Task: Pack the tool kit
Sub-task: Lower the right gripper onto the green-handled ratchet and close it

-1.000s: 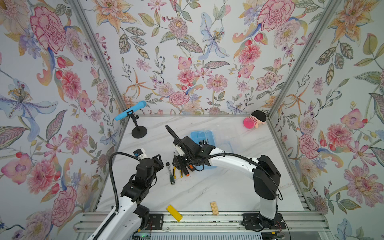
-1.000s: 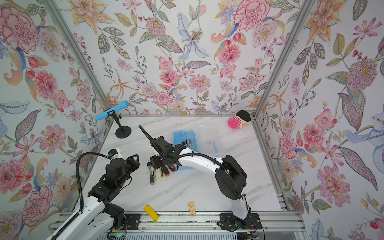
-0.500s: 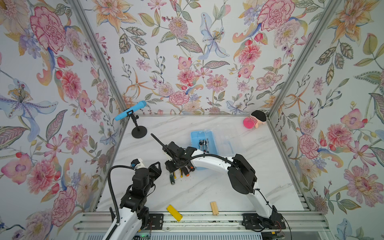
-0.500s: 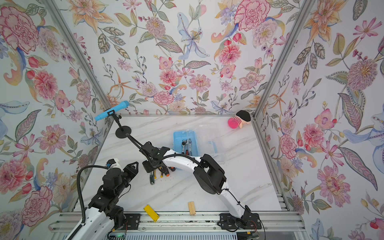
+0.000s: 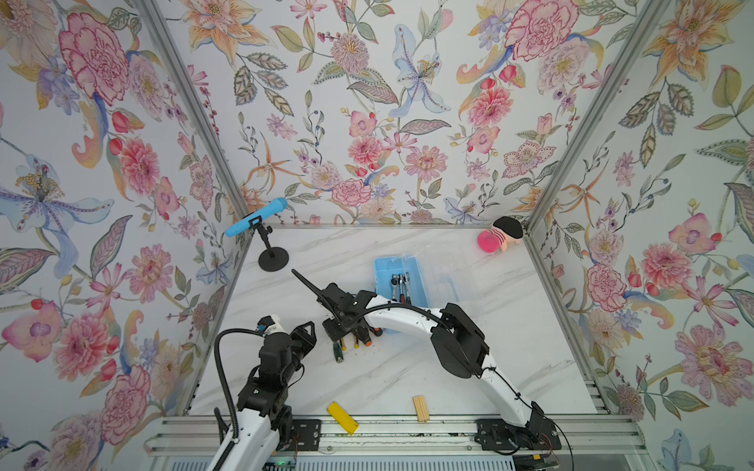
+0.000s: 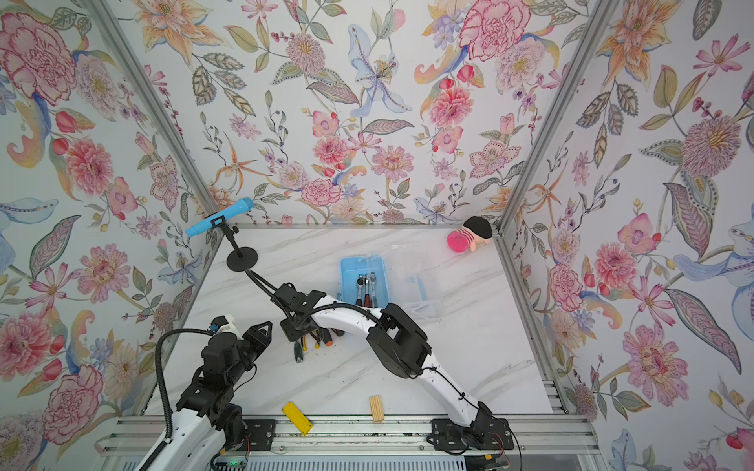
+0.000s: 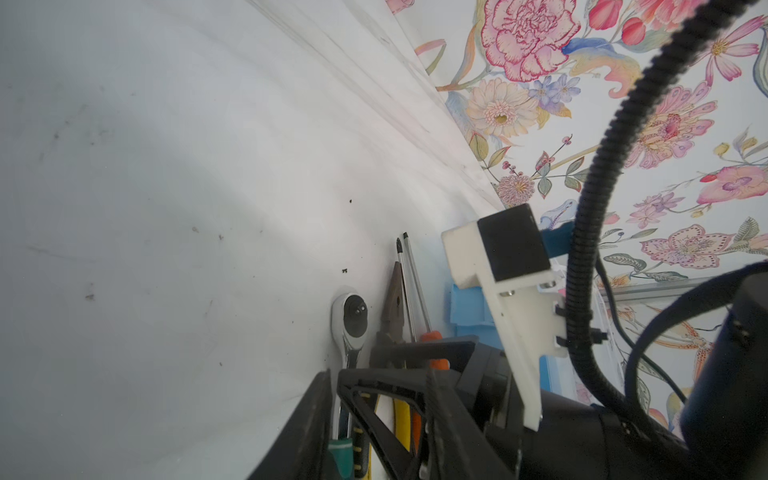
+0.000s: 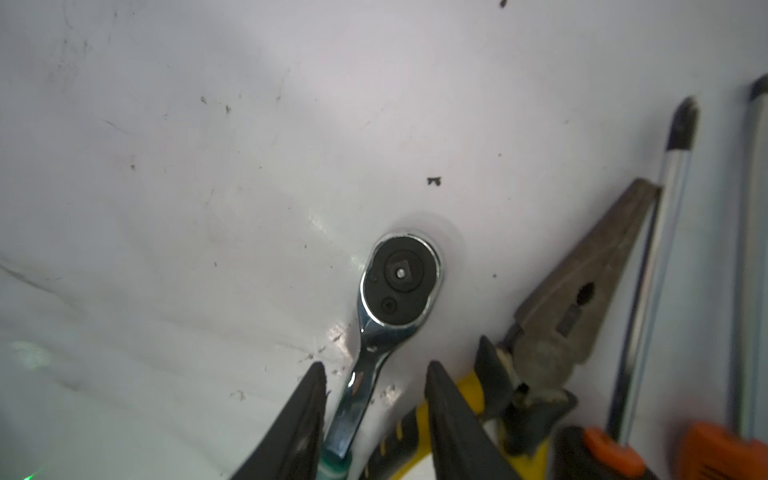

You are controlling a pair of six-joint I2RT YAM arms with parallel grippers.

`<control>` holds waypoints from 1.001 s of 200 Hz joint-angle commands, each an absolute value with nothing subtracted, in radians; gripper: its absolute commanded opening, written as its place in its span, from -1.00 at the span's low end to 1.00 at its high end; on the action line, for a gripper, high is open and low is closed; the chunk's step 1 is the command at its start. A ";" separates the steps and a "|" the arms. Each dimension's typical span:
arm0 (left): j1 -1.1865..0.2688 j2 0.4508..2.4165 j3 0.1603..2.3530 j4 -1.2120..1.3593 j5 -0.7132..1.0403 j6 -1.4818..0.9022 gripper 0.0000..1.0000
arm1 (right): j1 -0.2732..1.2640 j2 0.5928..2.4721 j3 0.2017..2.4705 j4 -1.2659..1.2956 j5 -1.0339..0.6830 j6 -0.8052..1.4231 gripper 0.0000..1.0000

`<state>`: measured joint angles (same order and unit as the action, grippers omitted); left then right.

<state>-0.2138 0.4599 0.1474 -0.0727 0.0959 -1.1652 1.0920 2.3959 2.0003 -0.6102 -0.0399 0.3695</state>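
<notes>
**Inventory: desk (image 5: 408, 371), positions given from the box**

1. Box (image 5: 382, 285), light-blue plastic. Stands open near the middle of the desk. Holds three tools (image 5: 398, 281), chrome heads side by side. Its front end is hidden under the right arm.
2. Clear lid (image 5: 449, 281). Lies flat just beside the box, on its right.
3. Loose ratchet (image 8: 399, 282), chrome head, green grip. Flat on the desk off the box's front-left corner, the tool farthest from the box.
4. Pliers (image 8: 573, 299), yellow handles, nose closed. Between the loose ratchet and the box.
5. Two screwdrivers (image 8: 669, 199), orange-and-black handles. Side by side, the loose tools closest to the box.
6. Right hand (image 8: 374, 370). Reaches past the box's front-left corner and sits low over the loose ratchet. Fingers apart, one on each side of the shank, with bare desk showing in the gap.
7. Left hand (image 5: 308, 330). Farther left of the box than the tools and apart from them. Cannot tell whether its fingers are apart or together.
8. Blue microphone (image 5: 255, 216) on a black stand. Behind the box, well to its left.
9. Pink plush toy (image 5: 500, 238). Behind the box, to its right.
10. Yellow block (image 5: 342, 412) and wooden block (image 5: 420, 407). Well in front of the box, apart from each other.
</notes>
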 commanded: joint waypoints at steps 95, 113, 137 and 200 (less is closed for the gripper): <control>-0.187 0.441 0.114 -0.044 0.134 -1.166 -0.22 | 1.118 2.500 2.154 -0.765 0.123 0.353 -0.25; -0.186 0.429 0.110 -0.052 0.131 -1.169 -0.23 | 1.128 2.502 2.151 -0.780 0.140 0.355 -0.26; -0.183 0.417 0.109 -0.057 0.132 -1.168 -0.23 | 1.144 2.510 2.151 -0.784 0.142 0.358 -0.28; -0.182 0.423 0.098 -0.046 0.144 -1.170 -0.23 | 1.152 2.548 2.168 -0.791 0.137 0.388 -0.37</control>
<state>-0.1944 0.4259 0.1154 -0.0467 0.1257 -1.1679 1.1526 2.4931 2.1574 -0.7414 0.1253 0.3737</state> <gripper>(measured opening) 0.385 0.336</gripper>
